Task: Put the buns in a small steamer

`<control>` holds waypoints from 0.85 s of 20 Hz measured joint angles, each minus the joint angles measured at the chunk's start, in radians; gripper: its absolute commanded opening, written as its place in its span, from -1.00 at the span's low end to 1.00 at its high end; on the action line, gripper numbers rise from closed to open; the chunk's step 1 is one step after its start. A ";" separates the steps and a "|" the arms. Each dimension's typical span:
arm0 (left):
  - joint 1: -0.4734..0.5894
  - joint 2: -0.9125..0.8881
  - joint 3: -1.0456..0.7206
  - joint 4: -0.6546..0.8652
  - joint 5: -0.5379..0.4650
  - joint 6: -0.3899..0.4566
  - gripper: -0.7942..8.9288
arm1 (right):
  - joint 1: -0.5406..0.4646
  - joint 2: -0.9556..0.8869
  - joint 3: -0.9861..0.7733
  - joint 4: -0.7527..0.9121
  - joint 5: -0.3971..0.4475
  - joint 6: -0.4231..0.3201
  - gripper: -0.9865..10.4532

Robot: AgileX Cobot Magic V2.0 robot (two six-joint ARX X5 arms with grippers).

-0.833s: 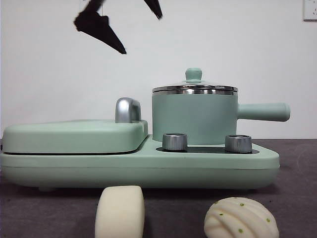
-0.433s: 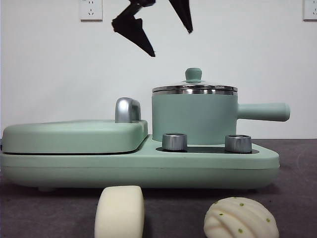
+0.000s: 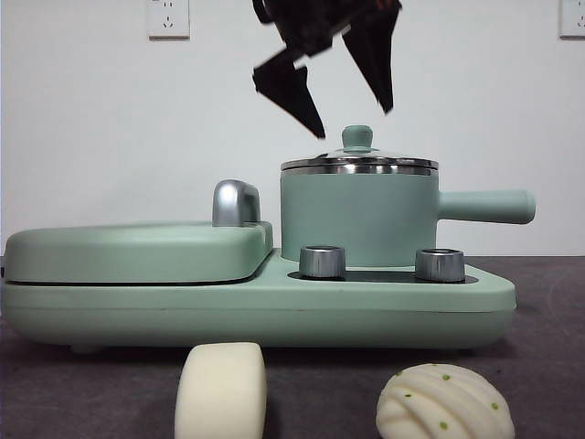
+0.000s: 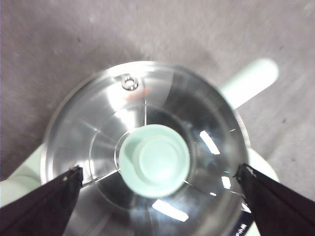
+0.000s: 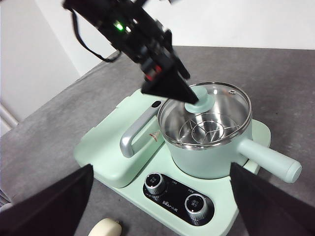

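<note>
Left pincer over lidded steamer.

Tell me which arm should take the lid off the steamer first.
Left. The left gripper hangs open directly above the lid knob of the small steamer, jaws on either side of it. The right gripper waits farther back, open, nearer the two buns.

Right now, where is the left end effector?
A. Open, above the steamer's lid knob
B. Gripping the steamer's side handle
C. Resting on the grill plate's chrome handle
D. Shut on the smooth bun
A: the left end effector hangs open over the green lid knob of the small steamer, its jaws spread to either side of the knob and not touching it; both buns lie on the table.
</note>
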 measured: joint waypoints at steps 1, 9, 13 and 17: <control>0.000 0.011 0.000 0.004 0.000 0.003 0.18 | 0.000 0.000 0.000 0.000 0.000 0.000 -0.06; -0.003 0.023 0.000 0.015 0.000 0.033 -0.16 | 0.000 0.000 0.000 0.000 0.000 0.000 -0.06; -0.014 0.023 0.000 0.015 0.000 0.044 -0.21 | 0.000 0.000 0.000 0.000 0.000 0.000 -0.06; -0.016 0.037 0.000 0.015 -0.001 0.052 -0.39 | 0.000 0.000 0.000 0.000 0.000 0.000 -0.06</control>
